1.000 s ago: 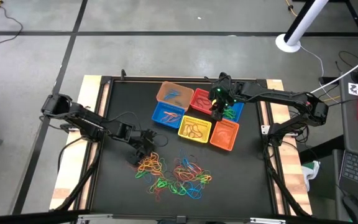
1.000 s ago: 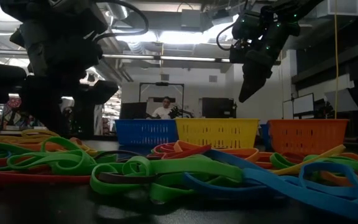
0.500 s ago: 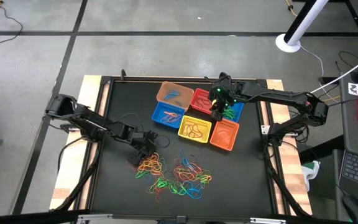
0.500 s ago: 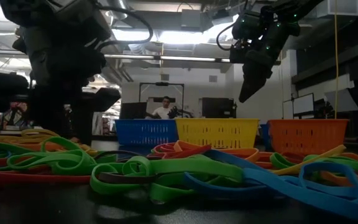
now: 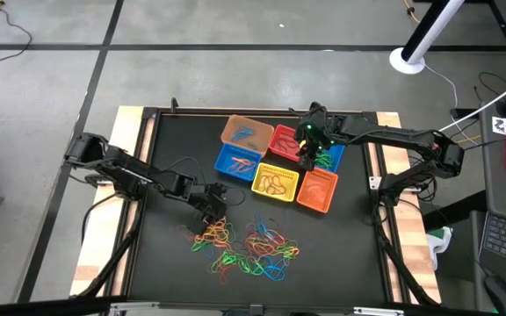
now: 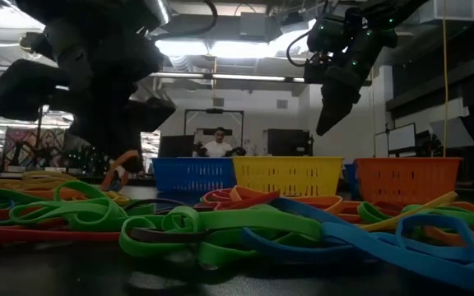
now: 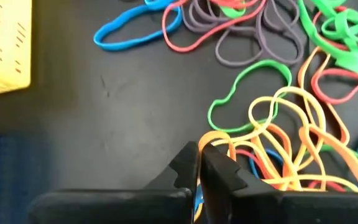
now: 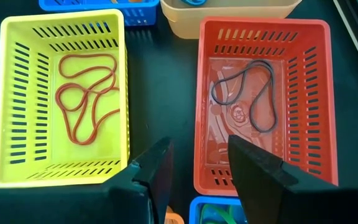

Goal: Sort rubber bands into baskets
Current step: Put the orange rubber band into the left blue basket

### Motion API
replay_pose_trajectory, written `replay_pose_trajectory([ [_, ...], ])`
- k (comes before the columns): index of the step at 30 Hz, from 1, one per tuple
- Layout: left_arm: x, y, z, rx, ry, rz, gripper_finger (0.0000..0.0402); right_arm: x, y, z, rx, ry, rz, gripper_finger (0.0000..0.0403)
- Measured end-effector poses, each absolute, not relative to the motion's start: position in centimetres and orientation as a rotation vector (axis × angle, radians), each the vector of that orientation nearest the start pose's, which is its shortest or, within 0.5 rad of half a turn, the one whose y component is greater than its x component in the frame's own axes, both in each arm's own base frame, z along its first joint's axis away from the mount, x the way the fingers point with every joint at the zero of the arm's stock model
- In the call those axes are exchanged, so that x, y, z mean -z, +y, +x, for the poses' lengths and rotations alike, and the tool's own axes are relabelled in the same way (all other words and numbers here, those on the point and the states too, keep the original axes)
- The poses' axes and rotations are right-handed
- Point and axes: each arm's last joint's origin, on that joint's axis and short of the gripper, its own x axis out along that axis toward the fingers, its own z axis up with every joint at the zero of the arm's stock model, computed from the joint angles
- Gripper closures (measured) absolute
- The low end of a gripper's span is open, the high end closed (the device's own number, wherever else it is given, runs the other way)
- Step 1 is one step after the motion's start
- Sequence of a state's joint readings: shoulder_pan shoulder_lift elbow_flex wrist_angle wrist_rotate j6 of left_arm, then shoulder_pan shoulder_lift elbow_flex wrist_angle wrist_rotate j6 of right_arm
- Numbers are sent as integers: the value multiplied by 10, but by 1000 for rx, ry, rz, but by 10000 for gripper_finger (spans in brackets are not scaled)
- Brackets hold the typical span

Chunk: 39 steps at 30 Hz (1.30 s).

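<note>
The rubber bands (image 5: 244, 246) lie in a loose, many-coloured heap on the black mat, near the table's front. My left gripper (image 7: 199, 163) is at the heap's left far edge (image 5: 211, 204), shut on an orange rubber band (image 6: 122, 168). Six baskets stand in a cluster behind the heap: tan-orange (image 5: 243, 132), red (image 5: 284, 140), blue (image 5: 237, 161), yellow (image 5: 276, 180), orange (image 5: 317, 189) and a second blue one (image 5: 330, 158). My right gripper (image 8: 197, 168) hangs open above the cluster (image 5: 308, 151), between the yellow basket (image 8: 64, 99) and the red basket (image 8: 263, 102). My left gripper pinches one end of the orange rubber band's loop (image 7: 212, 139) between its two fingertips. The fingers slant down from the table's left side. The pinched end is raised a little (image 6: 123, 164), while the rest of the band (image 7: 337, 149) trails slack into the heap among yellow bands.
The yellow basket holds a red-brown band (image 8: 86, 99), the red one a dark band (image 8: 247, 93), and the right blue one green bands (image 5: 327, 161). Bare mat (image 5: 169, 254) lies left of the heap. A person (image 6: 216, 146) is far off in the room behind.
My left gripper has moved a little toward the table's right, onto the heap's edge, and has shut, taking hold of the orange band. That band's end is now raised off the mat. The right arm has kept still.
</note>
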State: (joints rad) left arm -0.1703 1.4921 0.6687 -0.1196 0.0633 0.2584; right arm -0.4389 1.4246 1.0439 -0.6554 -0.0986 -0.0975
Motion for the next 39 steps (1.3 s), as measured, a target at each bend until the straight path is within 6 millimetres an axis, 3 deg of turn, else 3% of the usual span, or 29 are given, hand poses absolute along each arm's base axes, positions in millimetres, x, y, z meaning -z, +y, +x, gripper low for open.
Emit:
replay_pose_trajectory([
  [7, -167, -45, 276, 304, 855, 251, 397, -246, -117, 255, 259, 1015, 188, 246],
  [19, -213, -17, 307, 189, 707, 216, 396, -246, -117, 255, 259, 1015, 188, 246],
  [24, -227, 1, 314, 127, 667, 205, 399, -246, -117, 255, 259, 1015, 187, 246],
  [39, -227, 84, 302, -245, 714, 168, 389, -246, -117, 255, 259, 1013, 187, 246],
])
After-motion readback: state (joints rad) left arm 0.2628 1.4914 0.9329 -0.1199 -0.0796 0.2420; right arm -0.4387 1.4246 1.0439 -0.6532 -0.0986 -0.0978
